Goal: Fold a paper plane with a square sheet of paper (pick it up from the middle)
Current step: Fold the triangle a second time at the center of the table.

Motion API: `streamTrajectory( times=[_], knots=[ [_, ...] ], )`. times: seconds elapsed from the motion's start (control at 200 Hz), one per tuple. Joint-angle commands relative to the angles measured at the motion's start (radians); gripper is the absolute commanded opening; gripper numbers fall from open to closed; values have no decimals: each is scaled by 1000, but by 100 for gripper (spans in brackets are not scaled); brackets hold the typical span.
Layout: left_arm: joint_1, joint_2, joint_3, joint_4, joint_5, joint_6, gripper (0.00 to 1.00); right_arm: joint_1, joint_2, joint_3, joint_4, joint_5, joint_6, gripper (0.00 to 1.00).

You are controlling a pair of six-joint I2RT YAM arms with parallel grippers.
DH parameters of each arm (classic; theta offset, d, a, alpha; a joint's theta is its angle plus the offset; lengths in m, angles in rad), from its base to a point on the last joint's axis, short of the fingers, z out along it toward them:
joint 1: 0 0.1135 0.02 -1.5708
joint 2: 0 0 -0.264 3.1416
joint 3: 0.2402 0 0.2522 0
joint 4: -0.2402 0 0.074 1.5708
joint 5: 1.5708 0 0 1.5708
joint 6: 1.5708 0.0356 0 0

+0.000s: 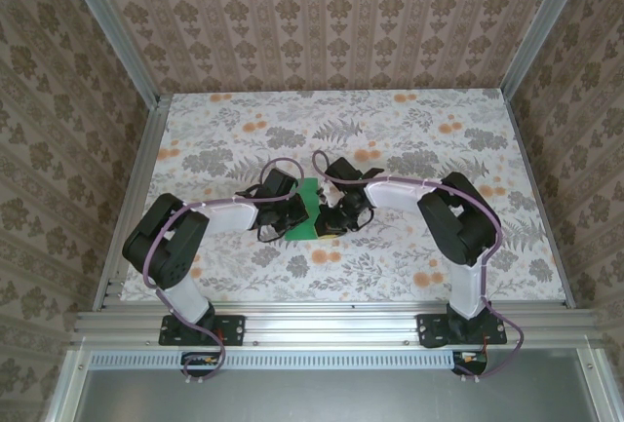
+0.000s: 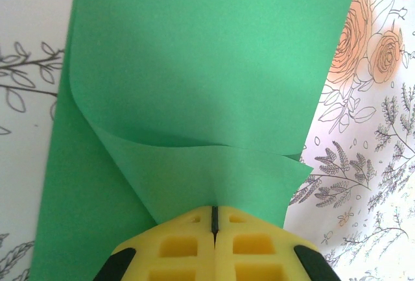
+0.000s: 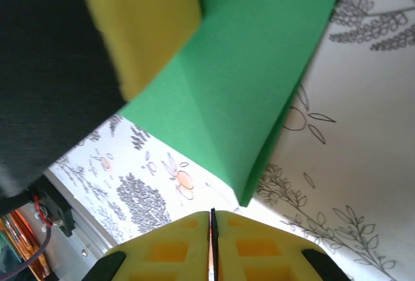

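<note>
Item: sheet of paper [image 1: 309, 210], bright green, part-folded, centre of the top view on the flowered table [image 1: 419, 130], long axis running up-frame, lying between both arms.
Holder: left gripper [image 2: 214, 221], fingers pressed shut on a curled flap; the paper extends straight up-frame from the tips.
Adjacent: right gripper [image 3: 211, 221], fingers closed with nothing between them; the sheet's lower corner sits just above and right of the tips.
Pose: both forearms reach inward, wrists low.

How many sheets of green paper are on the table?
1. The thin bright-green paper sheet lies mid-table, partly folded, its lifted flap pinched by the left gripper. Another could hide beneath it.
</note>
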Motion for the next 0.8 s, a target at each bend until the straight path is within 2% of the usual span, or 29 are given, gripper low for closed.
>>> streamTrajectory(
  times=[0.0, 0.23, 0.795],
  knots=[
    [0, 15, -36, -74, -35, -6, 1, -3, 6, 33, 39, -8, 44, 12],
    [0, 11, -37, -68, -31, -4, 1, -1, 79, 60, 77, 4, 75, 11],
    [27, -22, -5, -68, -15, 44, 2, -27, 104, -6, -67, 89, -21, 10]
  ],
)
